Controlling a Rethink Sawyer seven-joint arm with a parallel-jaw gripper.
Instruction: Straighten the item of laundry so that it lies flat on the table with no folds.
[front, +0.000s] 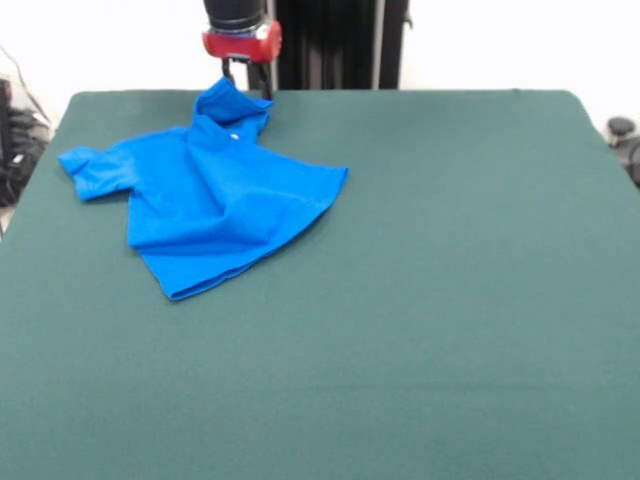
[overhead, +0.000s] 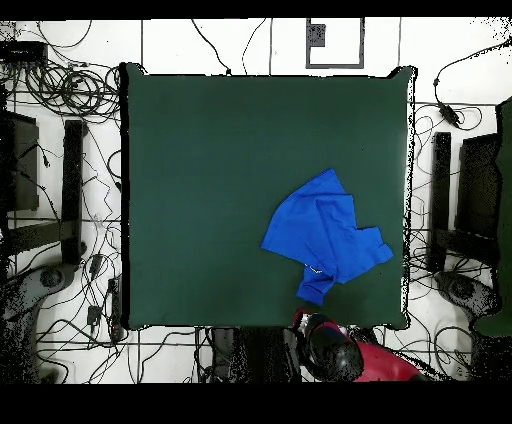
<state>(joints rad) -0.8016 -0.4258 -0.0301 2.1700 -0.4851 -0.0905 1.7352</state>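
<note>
A small bright blue shirt (front: 205, 195) is lying crumpled on a dark green table (front: 420, 330), toward the table's far left corner in the front view. The overhead view is showing it near the table's bottom right, close to the edge by the robot. One short sleeve (front: 95, 168) is spreading out flat to the left in the front view. The body of the shirt is fanning out to the right and toward the viewer, with soft folds running across it and its hem (front: 215, 283) curling along the near edge. The top of the shirt is rising off the table in a small peak at the far edge.

The red and black arm (front: 241, 25) is coming down from above at that far edge. Its claw (front: 246, 78) is hanging right at the peak, with dark fingers (front: 266, 82) showing just above and beside the raised fabric. The fingers are spread apart, but the fabric is hiding the tips, so I cannot tell for sure whether they are pinching the cloth. In the overhead view the arm's head is sitting just past the table edge, close to the shirt's lowest corner.

Cables (overhead: 70, 90) are lying tangled on the floor around the table.
</note>
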